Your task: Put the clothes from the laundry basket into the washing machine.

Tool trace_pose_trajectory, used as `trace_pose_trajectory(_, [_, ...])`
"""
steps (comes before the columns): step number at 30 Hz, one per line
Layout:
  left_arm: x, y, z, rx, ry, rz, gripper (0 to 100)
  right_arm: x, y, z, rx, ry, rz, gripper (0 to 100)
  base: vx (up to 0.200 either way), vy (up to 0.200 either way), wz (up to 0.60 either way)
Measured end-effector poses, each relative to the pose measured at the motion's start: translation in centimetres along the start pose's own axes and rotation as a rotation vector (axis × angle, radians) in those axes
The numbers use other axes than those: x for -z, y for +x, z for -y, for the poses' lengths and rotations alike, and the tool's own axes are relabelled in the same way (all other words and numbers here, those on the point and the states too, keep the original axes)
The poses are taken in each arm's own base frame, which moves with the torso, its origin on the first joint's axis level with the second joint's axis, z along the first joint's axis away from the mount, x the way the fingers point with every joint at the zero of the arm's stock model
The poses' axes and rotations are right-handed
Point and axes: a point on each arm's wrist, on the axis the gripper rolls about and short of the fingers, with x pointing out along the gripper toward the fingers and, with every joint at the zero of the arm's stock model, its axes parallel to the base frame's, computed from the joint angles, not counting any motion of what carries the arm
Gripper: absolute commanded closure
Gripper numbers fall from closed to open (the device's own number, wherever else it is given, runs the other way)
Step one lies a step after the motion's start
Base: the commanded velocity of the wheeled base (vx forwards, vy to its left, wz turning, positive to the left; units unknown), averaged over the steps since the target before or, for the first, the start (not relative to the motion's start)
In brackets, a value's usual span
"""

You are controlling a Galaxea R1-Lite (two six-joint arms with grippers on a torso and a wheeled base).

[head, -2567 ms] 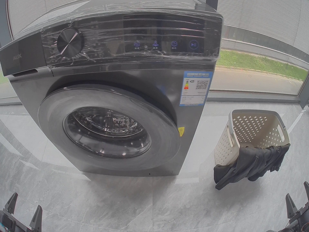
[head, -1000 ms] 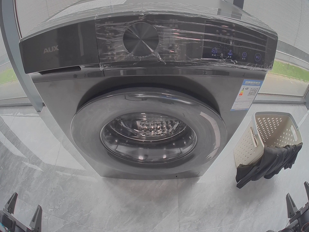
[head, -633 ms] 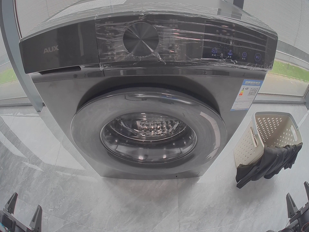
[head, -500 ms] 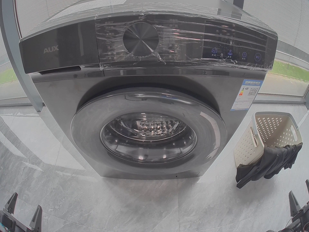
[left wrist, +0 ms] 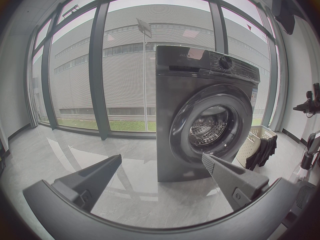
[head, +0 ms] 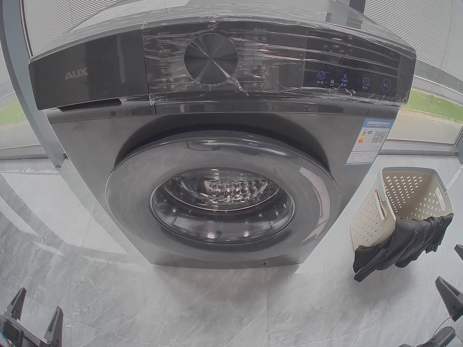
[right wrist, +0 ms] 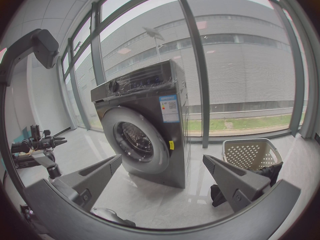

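Head view: the washing machine [head: 217, 121] stands ahead, its round door [head: 222, 203] shut. The laundry basket [head: 386, 193] sits on the floor to its right, with dark clothes [head: 400, 246] draped over its near rim. Left wrist view: the left gripper [left wrist: 161, 157] is empty, jaws apart. Right wrist view: the right gripper [right wrist: 162, 157] is likewise spread and empty. I'd say nothing is loaded yet, and the door wants opening first.

The washing machine [head: 217, 169] stands on the floor [head: 193, 304], ahead of both pincers. The left pincer [head: 40, 300] is before its left side. The laundry basket [head: 369, 218] sits on the floor just right of the machine, ahead of the right pincer [head: 452, 270] and near it. The clothes [head: 405, 242] hang over the basket's rim on the side nearest that pincer. The window [head: 434, 34] stands behind the machine and the basket.
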Motion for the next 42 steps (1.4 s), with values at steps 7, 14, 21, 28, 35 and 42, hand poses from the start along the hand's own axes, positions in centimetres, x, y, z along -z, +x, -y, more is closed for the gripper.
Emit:
trace_pose_trajectory(7, [0.0, 0.0, 0.0, 0.001, 0.0, 0.0, 0, -1.2, 4.8, 1.3, -0.099, -0.009, -0.133, 0, 0.0, 0.029, 0.0])
trace_pose_trajectory(14, [0.0, 0.0, 0.0, 0.001, 0.002, 0.001, 0, -1.6, 9.9, 2.2, -0.174, -0.003, -0.224, 0, 0.0, 0.0, 0.0])
trace_pose_trajectory(21, [0.0, 0.0, 0.0, 0.001, 0.003, 0.0, 0, -1.2, 13.8, 2.1, -0.235, 0.013, -0.308, 0, 0.0, 0.0, 0.0])
trace_pose_trajectory(28, [0.0, 0.0, 0.0, 0.002, 0.002, 0.0, 0, -0.8, 17.1, 2.0, -0.228, 0.044, -0.321, 0, 0.0, 0.0, 0.0])
trace_pose_trajectory(35, [0.0, 0.0, 0.0, 0.002, 0.002, 0.0, 0, -0.4, 19.2, 1.6, -0.228, 0.089, -0.328, 0, 0.0, 0.0, 0.0])
trace_pose_trajectory(42, [0.0, 0.0, 0.0, 0.002, 0.002, 0.0, 0, -0.2, 21.7, 1.6, -0.203, 0.082, -0.304, 0, 0.0, 0.0, 0.0])
